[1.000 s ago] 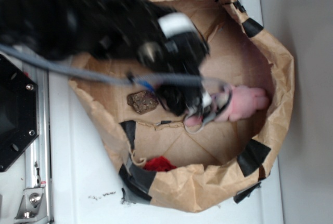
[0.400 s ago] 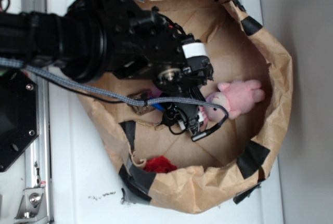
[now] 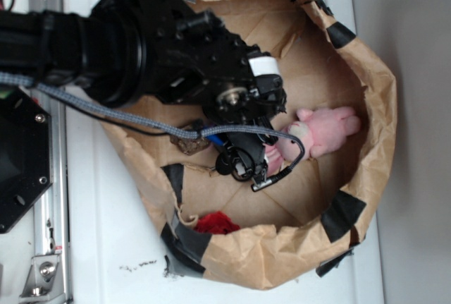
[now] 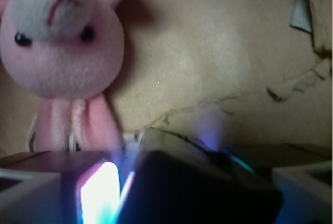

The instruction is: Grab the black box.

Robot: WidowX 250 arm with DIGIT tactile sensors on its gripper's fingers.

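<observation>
- In the wrist view I see the black box [image 4: 197, 187] filling the bottom middle of the frame, right under the camera, lying between the two pale finger blocks at the lower corners
- From that I judge the gripper [image 4: 171, 198] straddles the box, spread on either side of it; I cannot tell for sure whether the fingers already press its sides, since the view is blurred and washed with a bright glare at lower left
- The box looks square, so I read no clear long axis; one corner points up toward the pink bunny [image 4: 62, 42]
- The bunny lies just beyond the box and to its left in the wrist view, its ears reaching down beside the box's left edge, near or touching; I would watch that a closing finger does not catch them
- In the exterior view the box itself is hidden under the gripper [image 3: 243, 163], which hangs low inside the paper bag [image 3: 373, 106]
- The bag, standing open on the white counter [image 3: 106, 240], holds the bunny just to the right of the gripper, a brown block [image 3: 189, 143] just to its left and partly hidden by the cable, and something red [image 3: 215, 223] below it near the bag's taped wall
- My judgement: the coming move is simply to close on the box and lift
</observation>
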